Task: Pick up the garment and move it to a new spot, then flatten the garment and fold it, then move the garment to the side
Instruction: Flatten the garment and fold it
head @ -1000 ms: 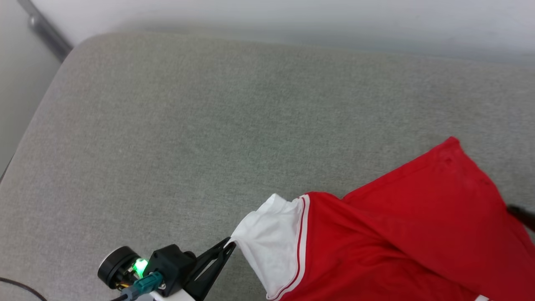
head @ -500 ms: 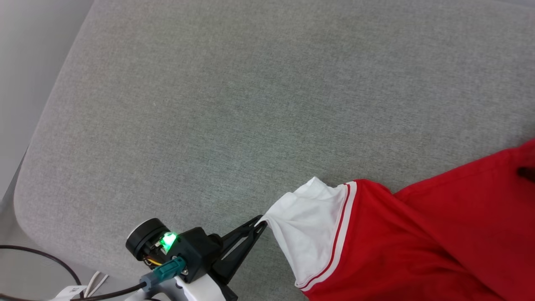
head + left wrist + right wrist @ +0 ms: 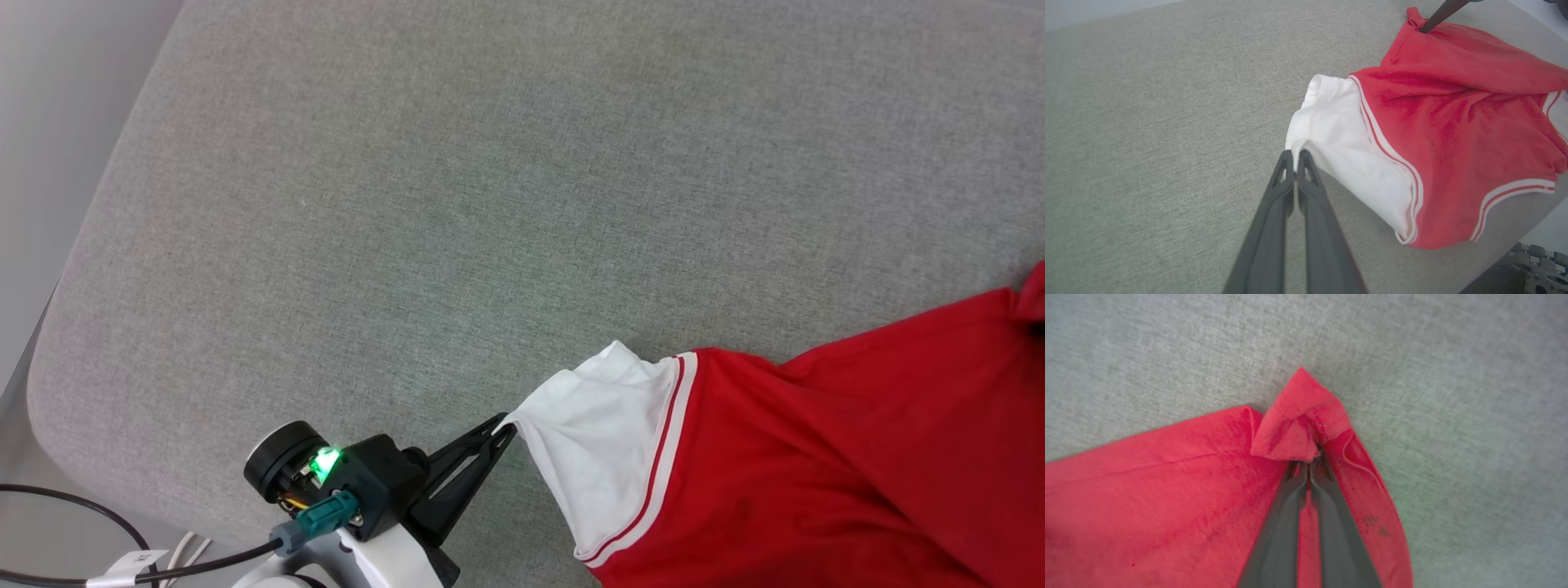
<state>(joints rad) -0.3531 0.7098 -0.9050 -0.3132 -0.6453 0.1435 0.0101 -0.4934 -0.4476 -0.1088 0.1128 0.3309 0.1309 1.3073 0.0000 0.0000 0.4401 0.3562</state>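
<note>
The step in hand looked like the grasp of a second corner, leading into a lift. The left gripper point(image 3: 1294, 154) was clamped on the edge of the white sleeve point(image 3: 1339, 155). The right gripper point(image 3: 1308, 459) was pinched tight on a red corner of the garment point(image 3: 816, 457), which bunched into a small peak just beyond its tips. Between the two grips the garment ran half-taut over the grey cushion point(image 3: 408, 204), with a deep fold sagging across its body. The next move likely called for drawing the grips apart and raising them together, so the fold would pull out before any release. The garment looked a thin, limp, faintly glossy knit, apt to slip and crease. Red-and-white trim point(image 3: 665, 437) edged the sleeve seam. The cushion was coarse woven fabric with a rounded corner, likely to drag on the knit.
</note>
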